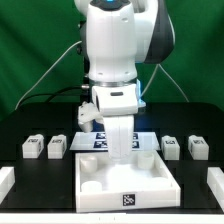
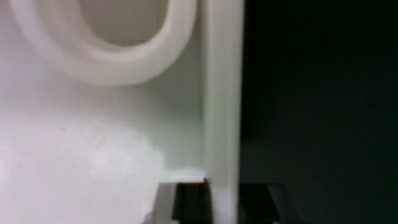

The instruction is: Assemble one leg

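A large white square panel (image 1: 125, 185) with raised round corner sockets lies at the front middle of the black table. My gripper (image 1: 119, 150) reaches straight down at the panel's back edge. In the wrist view the two dark fingers (image 2: 192, 205) straddle the panel's thin rim (image 2: 222, 100), one on each side and touching it; a round socket (image 2: 107, 45) shows beside it. The gripper (image 2: 226, 205) is shut on that rim. Several small white tagged legs stand on the table: two at the exterior view's left (image 1: 33, 147) (image 1: 57, 146), two at its right (image 1: 171, 146) (image 1: 197, 147).
The marker board (image 1: 95, 141) lies flat behind the panel, partly hidden by the arm. White bars sit at the front left (image 1: 5, 180) and front right (image 1: 214, 182) edges. A green curtain closes off the back.
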You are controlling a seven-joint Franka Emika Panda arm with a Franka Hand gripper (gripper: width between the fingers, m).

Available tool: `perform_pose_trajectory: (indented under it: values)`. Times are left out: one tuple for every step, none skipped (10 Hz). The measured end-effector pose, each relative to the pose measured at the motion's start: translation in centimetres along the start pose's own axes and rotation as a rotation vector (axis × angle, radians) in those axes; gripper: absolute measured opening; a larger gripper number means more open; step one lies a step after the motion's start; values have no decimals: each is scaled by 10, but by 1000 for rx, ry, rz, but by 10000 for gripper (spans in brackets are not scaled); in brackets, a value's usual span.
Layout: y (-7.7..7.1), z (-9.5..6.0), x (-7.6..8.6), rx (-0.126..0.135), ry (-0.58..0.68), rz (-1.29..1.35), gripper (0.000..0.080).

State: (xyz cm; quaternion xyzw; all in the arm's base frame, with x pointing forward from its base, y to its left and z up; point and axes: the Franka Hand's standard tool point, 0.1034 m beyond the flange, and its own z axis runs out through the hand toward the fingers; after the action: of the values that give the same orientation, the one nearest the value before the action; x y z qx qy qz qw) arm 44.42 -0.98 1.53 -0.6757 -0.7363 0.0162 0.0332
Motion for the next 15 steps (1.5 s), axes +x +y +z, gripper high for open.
perform_pose_trajectory:
  values:
    - [17, -1, 14, -9, 5, 27, 59]
    - [32, -2, 32, -21, 13, 65, 59]
    - [49, -3, 52, -34, 24, 68, 59]
    - [58, -3, 64, -26, 29, 71, 59]
    - [59, -3, 70, -7, 30, 89, 59]
    - [59, -3, 71, 7, 28, 103, 59]
    - [59, -3, 71, 6, 28, 102, 60]
    - [59, -3, 71, 3, 29, 103, 60]
    - [59, -3, 70, 4, 29, 104, 60]
    - [59, -3, 70, 5, 29, 105, 142]
    - [59, -3, 70, 5, 28, 105, 300]
    - [58, -3, 70, 5, 28, 106, 300]
    - [58, -3, 69, 5, 28, 106, 450]
    - [58, -3, 69, 5, 28, 106, 584]
    - [58, -3, 69, 5, 28, 107, 630]
